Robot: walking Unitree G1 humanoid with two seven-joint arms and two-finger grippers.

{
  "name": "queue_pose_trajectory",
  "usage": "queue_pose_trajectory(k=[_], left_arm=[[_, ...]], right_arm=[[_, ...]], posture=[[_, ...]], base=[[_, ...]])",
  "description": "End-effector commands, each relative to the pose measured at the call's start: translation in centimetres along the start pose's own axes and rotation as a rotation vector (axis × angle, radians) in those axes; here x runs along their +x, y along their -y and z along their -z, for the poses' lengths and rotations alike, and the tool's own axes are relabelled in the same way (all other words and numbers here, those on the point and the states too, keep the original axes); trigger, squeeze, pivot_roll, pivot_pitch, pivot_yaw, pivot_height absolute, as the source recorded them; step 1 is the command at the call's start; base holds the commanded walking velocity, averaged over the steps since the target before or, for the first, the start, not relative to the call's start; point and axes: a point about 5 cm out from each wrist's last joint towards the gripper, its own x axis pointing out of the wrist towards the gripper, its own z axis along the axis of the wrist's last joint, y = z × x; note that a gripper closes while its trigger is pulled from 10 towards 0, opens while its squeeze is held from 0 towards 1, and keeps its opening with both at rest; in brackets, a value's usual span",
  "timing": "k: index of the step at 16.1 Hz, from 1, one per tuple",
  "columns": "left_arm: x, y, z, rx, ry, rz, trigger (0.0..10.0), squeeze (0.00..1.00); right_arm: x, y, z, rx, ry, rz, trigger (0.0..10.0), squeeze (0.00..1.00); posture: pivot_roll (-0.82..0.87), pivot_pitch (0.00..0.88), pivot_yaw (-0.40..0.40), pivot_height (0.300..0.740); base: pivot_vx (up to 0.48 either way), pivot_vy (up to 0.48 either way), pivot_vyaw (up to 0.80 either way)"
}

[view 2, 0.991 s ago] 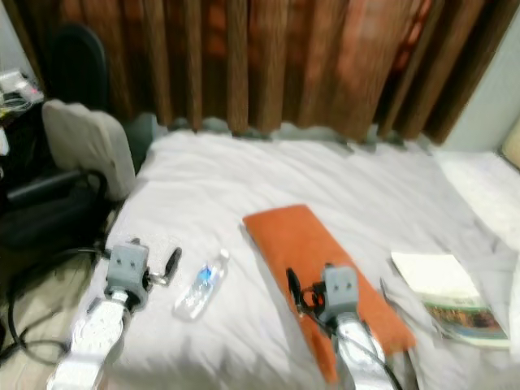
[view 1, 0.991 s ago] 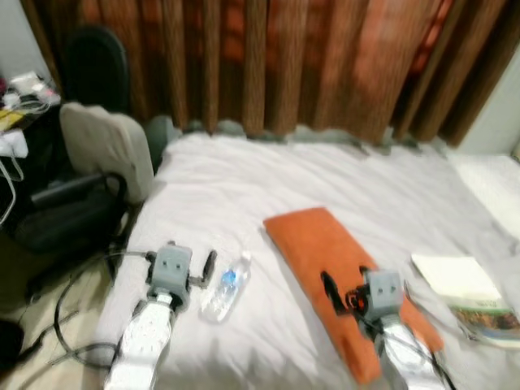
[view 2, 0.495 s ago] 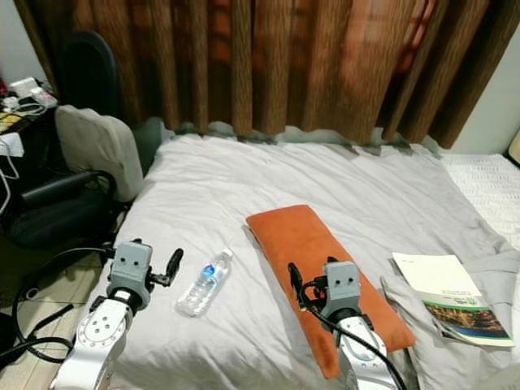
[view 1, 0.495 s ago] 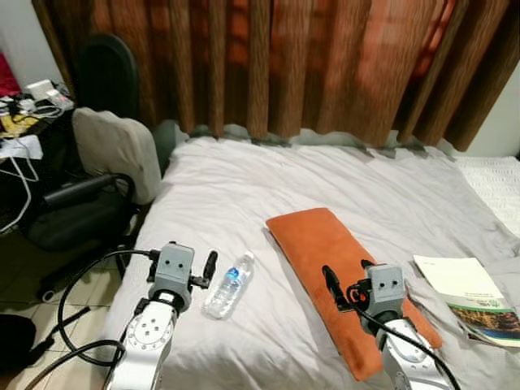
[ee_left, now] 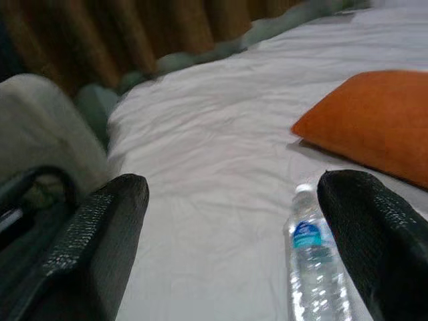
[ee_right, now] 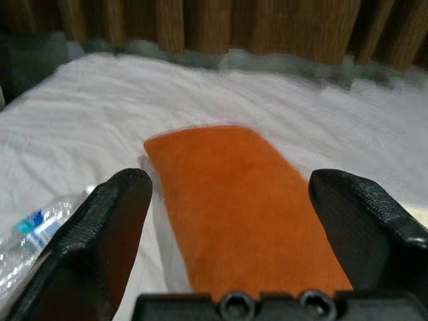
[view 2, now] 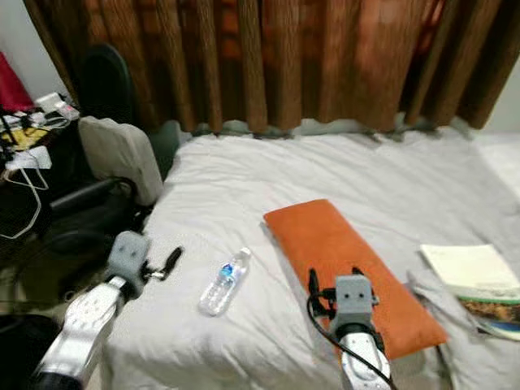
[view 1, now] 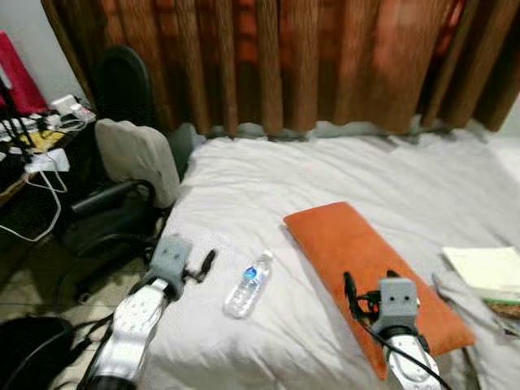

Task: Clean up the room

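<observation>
Everything in my head views has slid rightward across the frame since half a second ago: the water bottle (view 1: 248, 286) and the orange pillow (view 1: 370, 270) both sit further right, more of the cluttered desk (view 1: 32, 146) shows at the upper left, and the book (view 1: 487, 276) is now cut by the right edge. That is my head turning left, not the things moving; bottle and pillow keep the same spacing on the bed (view 1: 244, 195).

My left gripper (view 1: 205, 264) now hangs at the bed's left border, lower left of centre, just beside the bottle but not touching it. Through my left wrist camera its two fingers stand wide apart with nothing between them, and the bottle's cap and label lie close to one finger (ee_left: 374, 227). My right gripper (view 1: 367, 286) floats over the near end of the pillow, low and right of centre, its fingers equally spread and empty.

So nothing has been picked up yet. I judge the bottle, lying on its side near the lower middle of the frame, to be the loose item to clear first, and my left arm is the one lined up for it. An office chair (view 1: 114, 203) stands at the left, by the bed's edge.
</observation>
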Motion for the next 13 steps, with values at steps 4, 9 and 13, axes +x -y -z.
queue_pose_trajectory(k=[4, 9, 13], left_arm=[[2.0, 1.3, -0.1, -0.036, 0.000, 0.040, 10.0, 0.00], [2.2, 1.2, 0.8, -0.085, -0.023, -0.029, 10.0, 0.00], [1.6, 0.0, 1.2, -0.035, -0.027, -0.088, 10.0, 0.00]], right_arm=[[-1.1, 0.1, -0.7, -0.014, 0.010, -0.006, 10.0, 0.00], [-1.7, 1.0, -0.5, 0.015, -0.027, -0.006, 10.0, 0.00], [-1.4, 0.7, -0.3, 0.042, -0.047, -0.060, 10.0, 0.00]], posture=[[-0.05, 0.065, 0.045, 0.740], [-0.07, 0.103, 0.003, 0.740], [-0.05, 0.105, -0.010, 0.740]], base=[[0.000, 0.000, -0.73], [0.000, 0.000, -0.39], [0.000, 0.000, 0.00]])
